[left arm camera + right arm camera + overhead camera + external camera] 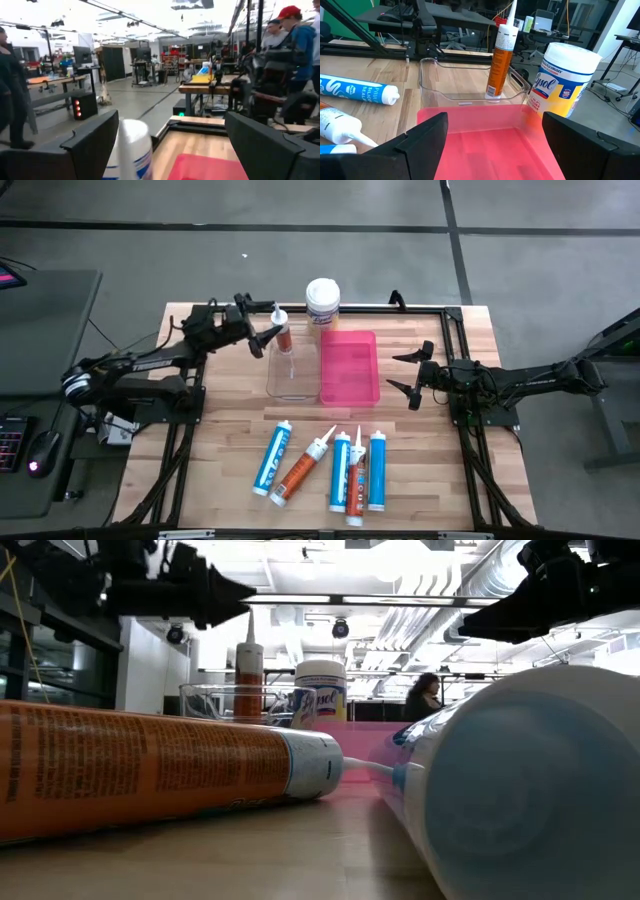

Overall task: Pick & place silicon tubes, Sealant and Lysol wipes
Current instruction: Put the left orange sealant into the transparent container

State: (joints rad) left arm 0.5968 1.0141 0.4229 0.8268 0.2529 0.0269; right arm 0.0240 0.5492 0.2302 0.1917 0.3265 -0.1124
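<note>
An orange cartridge [283, 332] stands upright on its base in the far left corner of a clear bin [290, 375]; it also shows in the right wrist view [499, 60]. The Lysol wipes [323, 302] stand upright on the table beyond a pink tray [349, 366], and also show in the right wrist view [562, 82]. My left gripper [262, 337] is open and empty, just left of the cartridge and higher than its nozzle [250, 635]. My right gripper [408, 372] is open and empty at the tray's right side. Several cartridges [340, 470] lie on the near part of the table.
The clear bin and the pink tray [485, 145] stand side by side at mid-table. The lying cartridges, blue [272, 458] and orange [302, 468], fill the near middle. A black frame [440, 310] runs along the table's edges. People stand in the room beyond [292, 45].
</note>
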